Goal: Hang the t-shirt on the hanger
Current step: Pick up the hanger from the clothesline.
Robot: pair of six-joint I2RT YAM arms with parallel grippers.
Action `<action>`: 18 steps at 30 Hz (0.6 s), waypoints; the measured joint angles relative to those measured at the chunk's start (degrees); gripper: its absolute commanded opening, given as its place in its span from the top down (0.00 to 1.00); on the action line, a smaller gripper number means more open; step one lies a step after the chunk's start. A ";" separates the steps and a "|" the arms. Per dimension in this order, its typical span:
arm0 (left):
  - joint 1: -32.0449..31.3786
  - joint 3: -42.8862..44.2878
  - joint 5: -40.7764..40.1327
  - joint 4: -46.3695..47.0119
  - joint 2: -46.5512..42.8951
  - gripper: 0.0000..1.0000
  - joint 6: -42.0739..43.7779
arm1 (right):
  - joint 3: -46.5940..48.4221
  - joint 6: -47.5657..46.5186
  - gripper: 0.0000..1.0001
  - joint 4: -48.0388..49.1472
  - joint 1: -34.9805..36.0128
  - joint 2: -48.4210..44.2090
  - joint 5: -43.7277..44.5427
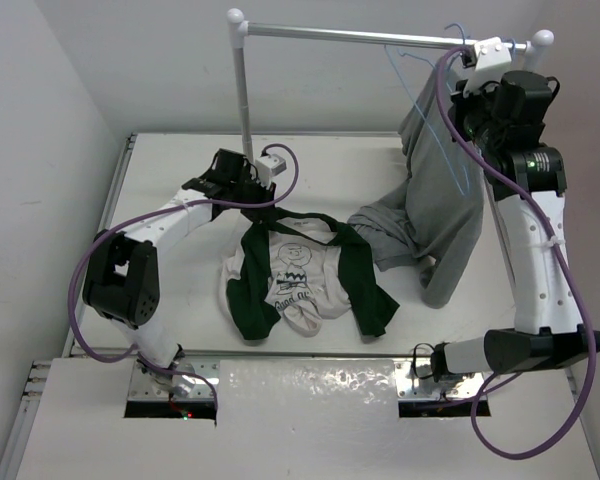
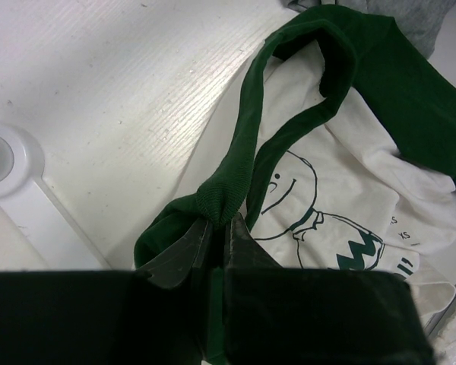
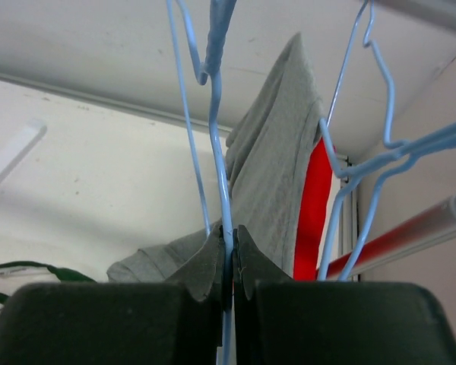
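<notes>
T-shirt [image 1: 298,275]: crumpled mid-worktop [image 1: 160,170], print up.
My left tool [image 2: 216,228]: clamped on its green collar, at the shirt's 11 o'clock.
Grey shirt [image 1: 435,210]: at the t-shirt's 2 o'clock, draped from the rail [image 1: 360,37], just beside one green sleeve.
My right tool [image 3: 229,247]: pinched tight on the hanger [image 3: 220,160] wire, under the rail's right end.
In the way: other blue hangers [image 3: 399,150] at its 3 o'clock; red cloth at the grey shirt's edge.

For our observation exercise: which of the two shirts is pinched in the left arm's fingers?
The white t-shirt with green sleeves, its green band between the left fingers; the plain grey shirt hangs at the right.
</notes>
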 measured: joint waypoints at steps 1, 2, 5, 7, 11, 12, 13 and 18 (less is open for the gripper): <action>0.00 0.00 0.00 0.00 0.00 1.00 0.07 | 0.46 0.00 1.00 0.04 0.00 0.00 -0.17; 0.00 0.00 0.00 0.02 0.00 1.00 0.09 | 0.87 0.00 1.00 0.22 0.00 -0.04 -0.35; 0.00 0.00 0.00 0.00 0.00 1.00 0.09 | 1.57 0.04 1.00 0.74 0.00 -0.24 -0.92; 0.00 0.00 0.00 0.02 0.00 1.00 0.11 | 1.51 0.31 1.00 1.18 0.00 -0.50 -2.12; 0.00 0.00 -0.09 0.02 0.00 1.00 0.11 | -4.83 2.16 1.00 5.31 0.00 -4.59 -6.84; 0.00 0.00 -0.17 0.02 0.00 1.00 0.11 | -7.19 2.93 1.00 6.01 0.02 -6.23 -8.26; 0.00 0.00 -0.26 0.02 0.00 1.00 0.09 | -9.70 3.89 1.00 6.49 0.11 -7.98 -10.08; 0.00 0.15 -1.09 0.02 0.00 1.00 -0.31 | -17.27 8.00 1.00 10.91 1.88 -13.55 -18.82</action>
